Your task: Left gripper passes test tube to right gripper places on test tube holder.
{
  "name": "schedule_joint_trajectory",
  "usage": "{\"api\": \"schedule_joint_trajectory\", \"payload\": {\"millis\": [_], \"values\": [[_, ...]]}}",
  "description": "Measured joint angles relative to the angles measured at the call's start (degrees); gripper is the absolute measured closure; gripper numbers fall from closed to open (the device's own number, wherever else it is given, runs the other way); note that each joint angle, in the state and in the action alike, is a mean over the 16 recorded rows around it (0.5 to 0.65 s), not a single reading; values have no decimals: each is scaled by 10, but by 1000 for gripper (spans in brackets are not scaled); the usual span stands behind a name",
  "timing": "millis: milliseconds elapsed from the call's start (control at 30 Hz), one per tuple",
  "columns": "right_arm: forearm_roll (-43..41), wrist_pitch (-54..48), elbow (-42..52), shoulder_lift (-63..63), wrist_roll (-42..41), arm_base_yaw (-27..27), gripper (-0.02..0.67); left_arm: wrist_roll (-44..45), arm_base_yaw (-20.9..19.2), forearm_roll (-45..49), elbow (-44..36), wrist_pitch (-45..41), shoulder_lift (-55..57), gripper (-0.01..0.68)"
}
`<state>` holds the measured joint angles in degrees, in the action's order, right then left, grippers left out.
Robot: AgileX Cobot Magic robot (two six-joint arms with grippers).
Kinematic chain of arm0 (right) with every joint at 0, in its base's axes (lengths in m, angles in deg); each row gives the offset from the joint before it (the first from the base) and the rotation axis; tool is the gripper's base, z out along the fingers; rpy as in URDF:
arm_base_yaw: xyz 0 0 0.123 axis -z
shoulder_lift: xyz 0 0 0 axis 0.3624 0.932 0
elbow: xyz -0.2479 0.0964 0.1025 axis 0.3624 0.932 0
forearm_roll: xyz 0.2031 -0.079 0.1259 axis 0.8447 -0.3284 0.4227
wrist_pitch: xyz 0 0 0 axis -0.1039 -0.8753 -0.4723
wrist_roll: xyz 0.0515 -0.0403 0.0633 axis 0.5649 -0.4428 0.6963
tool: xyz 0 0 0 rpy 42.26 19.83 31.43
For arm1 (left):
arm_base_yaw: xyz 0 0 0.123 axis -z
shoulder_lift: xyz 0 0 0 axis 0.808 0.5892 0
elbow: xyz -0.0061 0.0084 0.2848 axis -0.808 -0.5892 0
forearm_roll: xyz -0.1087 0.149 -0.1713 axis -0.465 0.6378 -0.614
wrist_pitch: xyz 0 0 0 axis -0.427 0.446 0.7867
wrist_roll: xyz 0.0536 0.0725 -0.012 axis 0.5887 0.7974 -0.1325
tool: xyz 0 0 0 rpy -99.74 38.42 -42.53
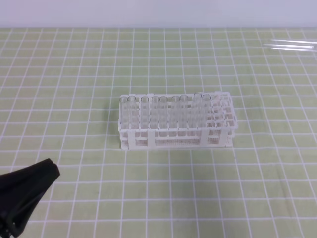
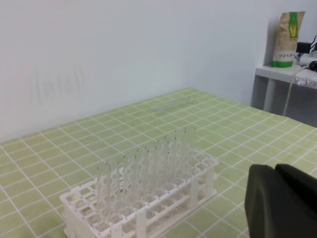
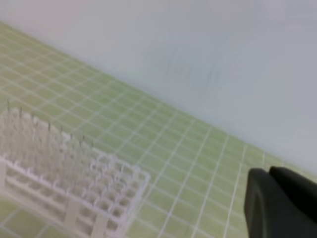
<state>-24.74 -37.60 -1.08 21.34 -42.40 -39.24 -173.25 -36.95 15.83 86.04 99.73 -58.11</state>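
The green gridded table carries the test tube holder at centre, well apart from the left gripper, which sits at the lower left, jaws closed and empty. The right gripper appears only in its wrist view, jaws together, nothing held. The holder's left portion is filled with upright clear tubes; the test tube cannot be told apart. Only the left wrist view shows a side shelf.
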Motion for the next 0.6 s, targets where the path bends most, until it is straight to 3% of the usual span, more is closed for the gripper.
{"api": "schedule_joint_trajectory", "payload": {"millis": [367,600], "values": [[25,68,187,-177,5,122,664,0,0,-4,0,-4,-1,673],[62,118,306,-269,5,168,664,0,0,-4,0,-6,-1,673]]}}
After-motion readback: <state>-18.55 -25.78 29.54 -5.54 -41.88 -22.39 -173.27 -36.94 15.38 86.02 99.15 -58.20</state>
